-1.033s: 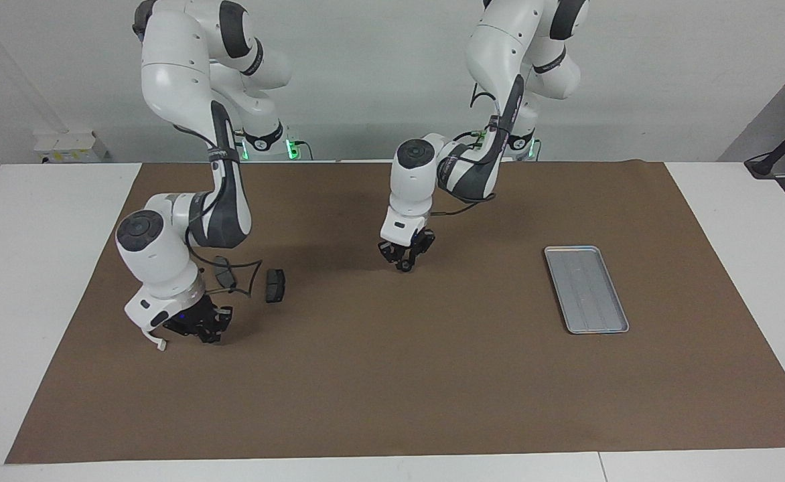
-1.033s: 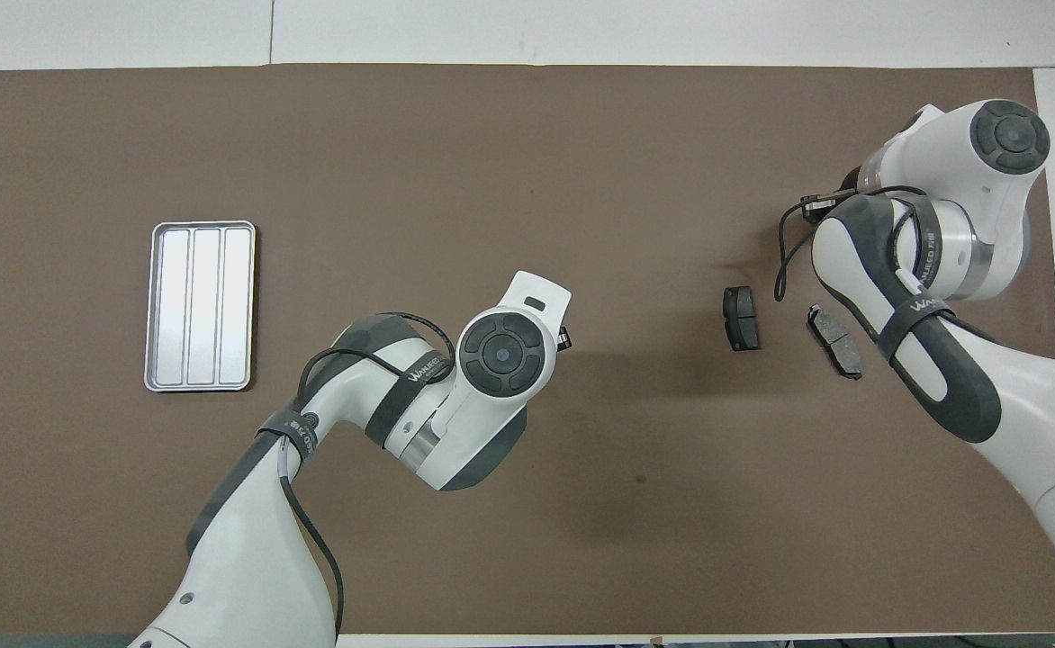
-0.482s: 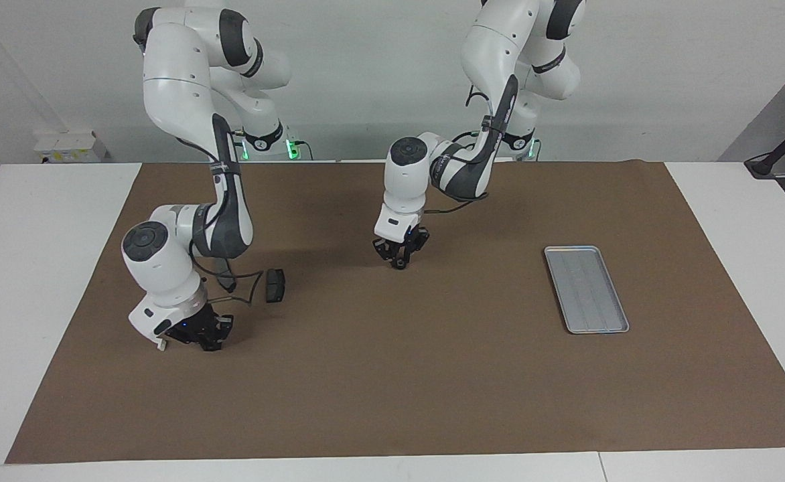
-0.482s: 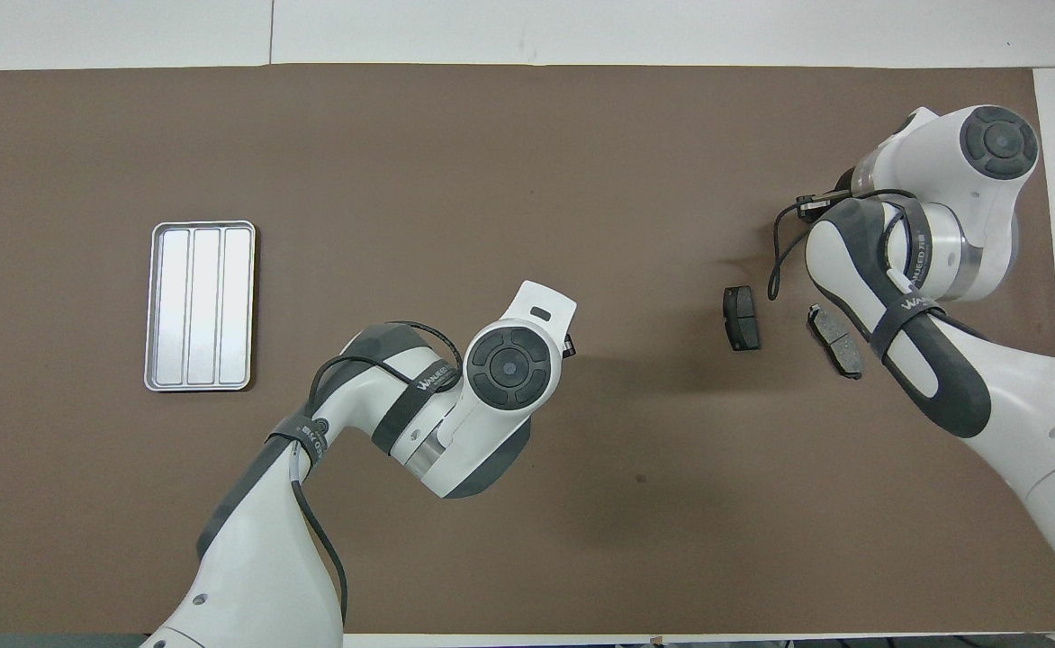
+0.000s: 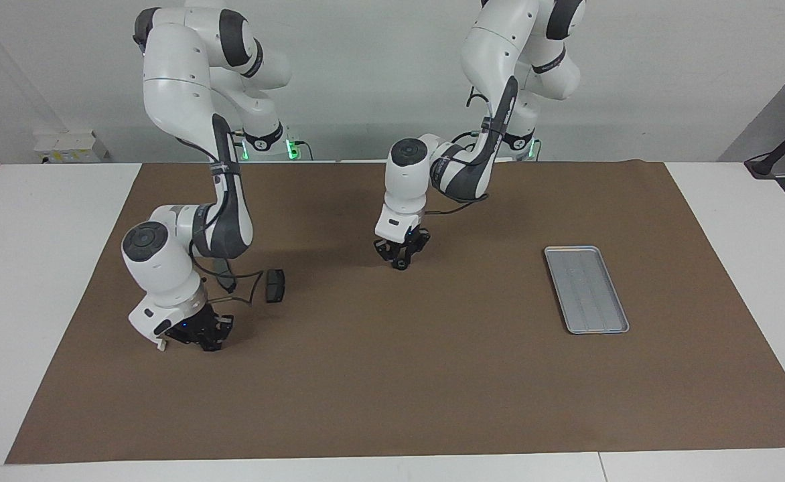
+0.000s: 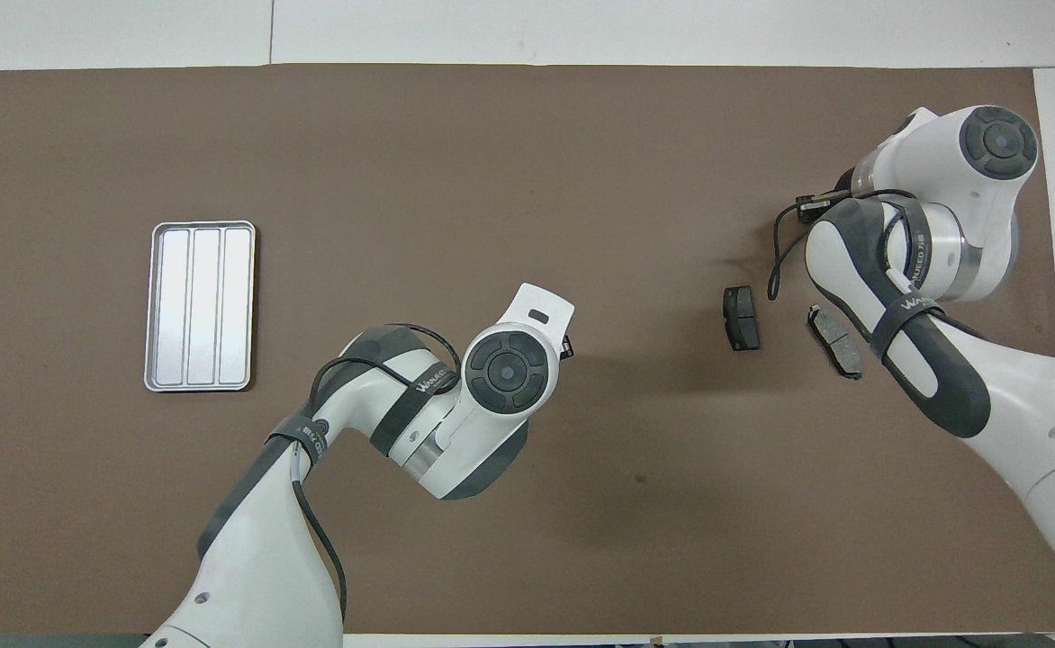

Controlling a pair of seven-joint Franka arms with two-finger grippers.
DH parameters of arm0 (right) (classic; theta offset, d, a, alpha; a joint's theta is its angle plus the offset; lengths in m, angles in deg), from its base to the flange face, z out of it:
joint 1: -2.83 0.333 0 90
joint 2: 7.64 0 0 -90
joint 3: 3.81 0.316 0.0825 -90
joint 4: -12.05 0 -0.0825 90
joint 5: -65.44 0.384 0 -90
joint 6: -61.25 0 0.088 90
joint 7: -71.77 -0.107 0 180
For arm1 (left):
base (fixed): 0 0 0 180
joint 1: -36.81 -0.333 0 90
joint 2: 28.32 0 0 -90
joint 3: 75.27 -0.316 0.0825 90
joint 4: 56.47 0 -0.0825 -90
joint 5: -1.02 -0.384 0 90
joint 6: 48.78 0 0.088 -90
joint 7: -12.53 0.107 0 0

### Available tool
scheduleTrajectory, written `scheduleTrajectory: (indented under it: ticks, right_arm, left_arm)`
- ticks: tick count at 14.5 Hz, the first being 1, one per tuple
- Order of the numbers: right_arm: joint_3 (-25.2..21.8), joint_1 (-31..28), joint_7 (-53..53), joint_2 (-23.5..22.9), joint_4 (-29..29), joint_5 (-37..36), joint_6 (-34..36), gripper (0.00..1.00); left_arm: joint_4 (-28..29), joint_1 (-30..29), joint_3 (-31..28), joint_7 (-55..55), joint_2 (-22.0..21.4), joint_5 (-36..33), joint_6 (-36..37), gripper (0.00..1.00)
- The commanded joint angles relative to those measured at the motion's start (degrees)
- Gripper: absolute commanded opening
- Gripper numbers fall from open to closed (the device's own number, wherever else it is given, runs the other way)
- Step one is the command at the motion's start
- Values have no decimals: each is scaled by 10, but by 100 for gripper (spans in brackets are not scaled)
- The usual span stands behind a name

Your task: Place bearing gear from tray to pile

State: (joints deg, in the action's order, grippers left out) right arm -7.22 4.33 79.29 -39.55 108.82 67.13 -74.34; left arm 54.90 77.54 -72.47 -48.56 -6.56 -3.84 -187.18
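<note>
Readable text: one brand mark only, seen in the overhead view.

- Left arm [image 6: 419, 396]: white lettering on the dark grey wrist band, at about 9 o'clock from the round end cap. Reads roughly "WANJEED"; last letters uncertain.
- Right arm [image 6: 915, 261]: same lettering on its dark band, running along the band at about 7 o'clock from its end cap. Only partly legible.
- Left arm strap [image 6: 304, 436]: small white characters, too small to make out.

Facing view: no lettering legible on either arm. Tray [image 6: 157, 306]: no marking legible.
</note>
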Motion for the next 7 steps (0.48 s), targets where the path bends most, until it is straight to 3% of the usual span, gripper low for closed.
scheduleTrajectory:
  ticks: [1,7]
  right_arm:
    - [5,-1,11,9,-2,-6,18,100]
    - [9,8,6,74,-9,-30,112,100]
  left_arm:
    - [5,3,-7,-8,-2,-18,-5,90]
    - [-25,-9,-14,-4,-2,-38,25,100]
